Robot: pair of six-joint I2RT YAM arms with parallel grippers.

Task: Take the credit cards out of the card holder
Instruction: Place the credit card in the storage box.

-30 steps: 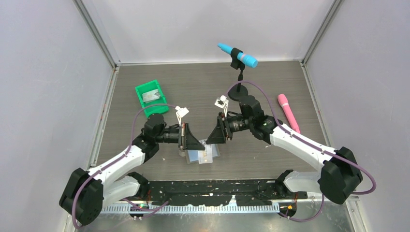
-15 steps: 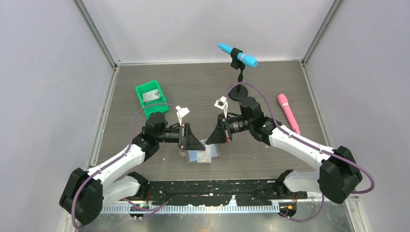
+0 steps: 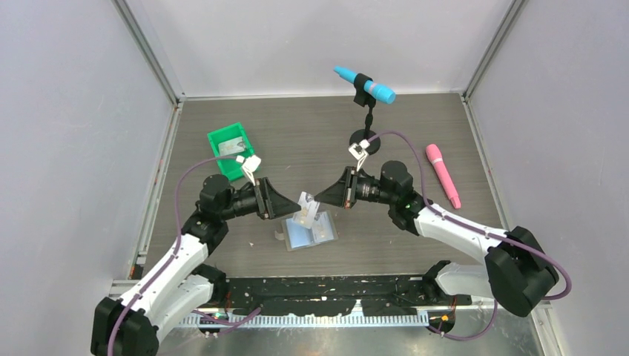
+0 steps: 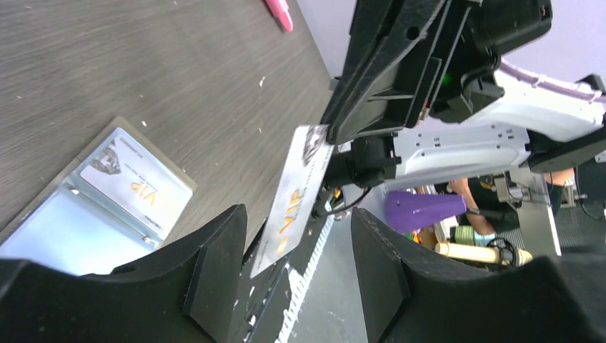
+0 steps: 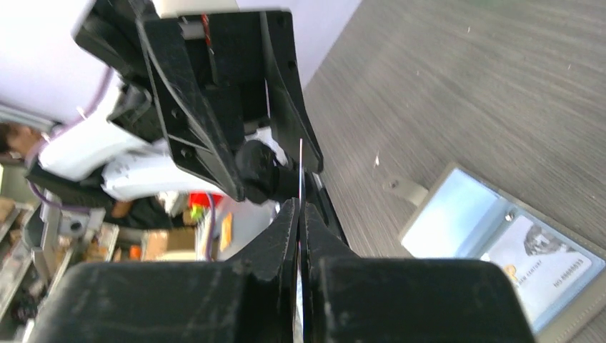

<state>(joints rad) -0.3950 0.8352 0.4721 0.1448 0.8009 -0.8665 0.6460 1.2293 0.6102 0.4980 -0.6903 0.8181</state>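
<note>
Pinching one credit card (image 4: pixel 294 196) by one end, the right gripper (image 5: pixel 300 211) is clamped hard on it, and the card hangs in the air with VIP printed down its face! Left gripper (image 4: pixel 297 214) spread wide, a finger on each side of that card, neither touching it. Down on the table (image 3: pixel 297 133) the card holder (image 3: pixel 299 239) lies open and flat between the arms, a second credit card (image 5: pixel 543 261) tucked in one pale blue pocket. Green bin (image 3: pixel 217 148) sits well off to the left
</note>
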